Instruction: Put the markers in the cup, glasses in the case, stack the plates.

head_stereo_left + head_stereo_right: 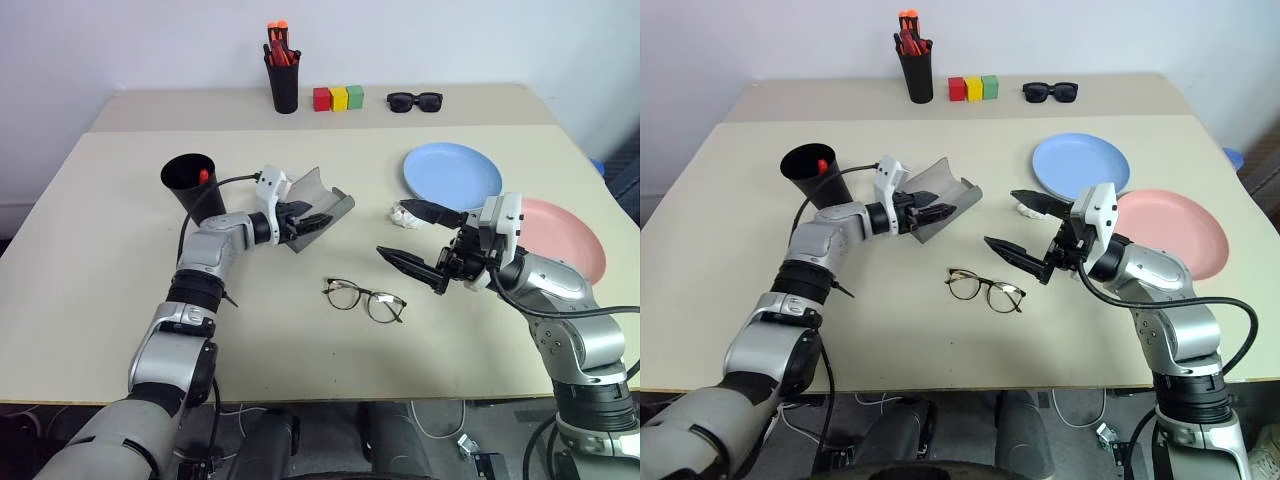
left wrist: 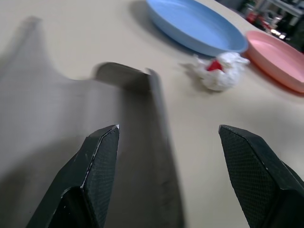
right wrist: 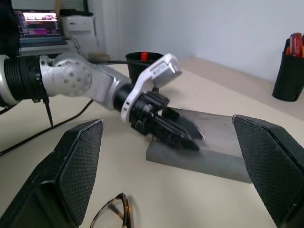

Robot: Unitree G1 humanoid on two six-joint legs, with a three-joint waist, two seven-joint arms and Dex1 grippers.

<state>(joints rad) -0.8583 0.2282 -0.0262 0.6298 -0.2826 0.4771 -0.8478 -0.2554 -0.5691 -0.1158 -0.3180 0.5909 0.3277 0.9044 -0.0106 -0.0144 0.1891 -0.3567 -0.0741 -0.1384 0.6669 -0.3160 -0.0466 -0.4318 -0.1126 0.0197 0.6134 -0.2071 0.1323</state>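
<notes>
The glasses [image 1: 364, 299] lie at frame centre on the desk [image 1: 90, 300], lenses up. Just above-left, the grey case [image 1: 325, 210] stands open, the left end effector [image 1: 310, 222] at it with fingers apart, gripping nothing. To the right, the right end effector [image 1: 420, 242] hangs wide open, empty.

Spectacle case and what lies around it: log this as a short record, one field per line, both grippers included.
case: grey case, open, on the table
left gripper: left gripper over the open case, fingers apart, holding nothing
right gripper: right gripper open, above the table, holding nothing
glasses: glasses flat on the table, outside the case
cup: black cup, red marker inside
plates: blue plate and pink plate side by side, not stacked
</notes>
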